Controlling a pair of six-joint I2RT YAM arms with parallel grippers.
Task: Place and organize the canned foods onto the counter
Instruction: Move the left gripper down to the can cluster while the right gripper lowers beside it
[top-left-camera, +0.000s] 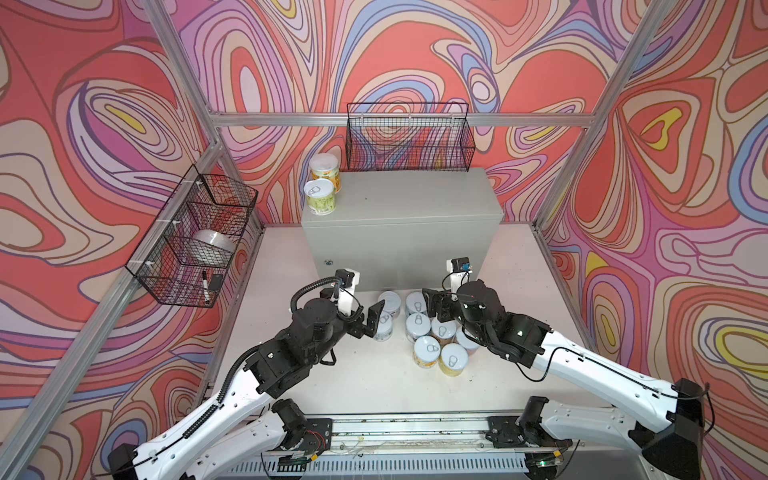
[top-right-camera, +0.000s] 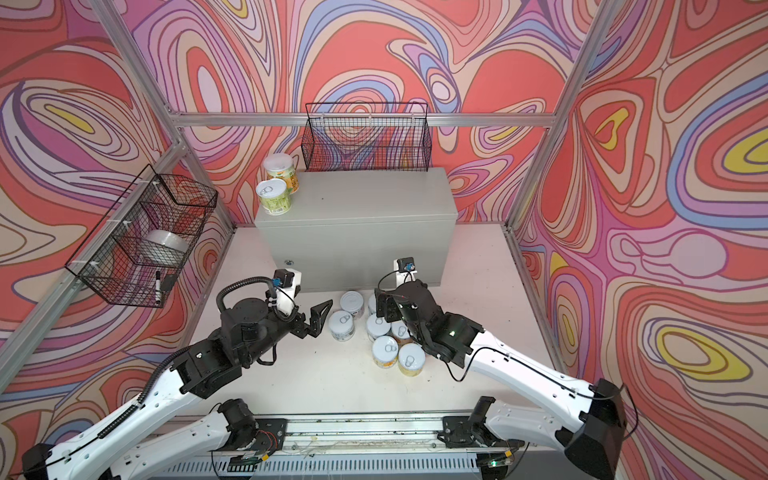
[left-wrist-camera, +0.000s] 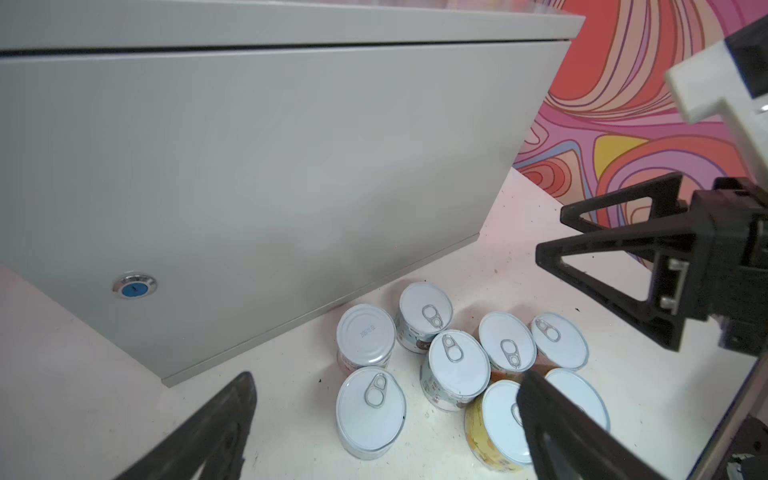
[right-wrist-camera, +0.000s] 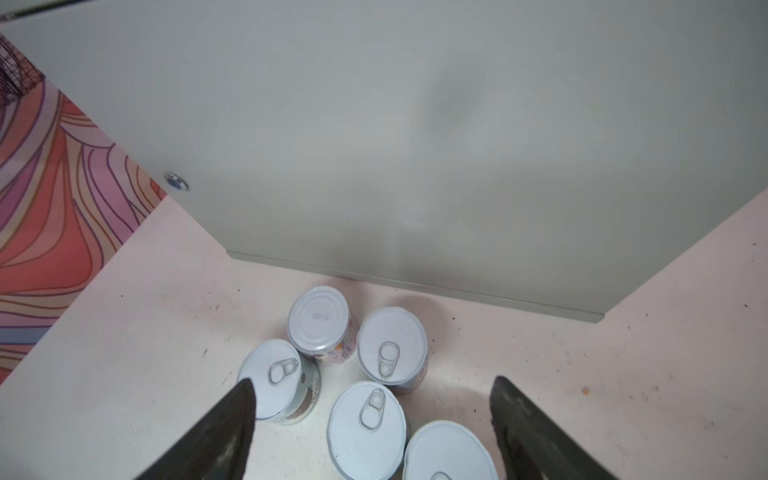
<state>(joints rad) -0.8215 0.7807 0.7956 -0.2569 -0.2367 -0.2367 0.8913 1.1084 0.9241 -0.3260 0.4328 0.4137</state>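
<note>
The white tabletop (top-left-camera: 365, 374) carries a grey cabinet (top-left-camera: 399, 216) at its back. A green-labelled can and an orange-labelled can stand upright at the left end of the cabinet's flat top, one behind the other. The remaining cluster of cans (top-left-camera: 417, 322) stands on the tabletop just in front of the cabinet. The left tool (top-left-camera: 376, 320) hangs at the cluster's left edge and the right tool (top-left-camera: 434, 305) over its back right part. Both tools are spread wide and pinch nothing. In the left wrist view the nearest can (left-wrist-camera: 370, 411) sits below the gap of the left tool (left-wrist-camera: 388, 374), clear of both fingers. In the right wrist view the right tool (right-wrist-camera: 372, 379) straddles the near cans without touching them. In both top views the right arm covers part of the cluster, but the left wrist view shows all eight cans there, with the right tool (left-wrist-camera: 552, 235) gaping above them. Both wrist views also show that one can (left-wrist-camera: 365, 334), nearest the cabinet, carries a printed date stamp instead of a pull tab. A small round lock (left-wrist-camera: 134, 286) with a blue centre is set in the cabinet front.
</note>
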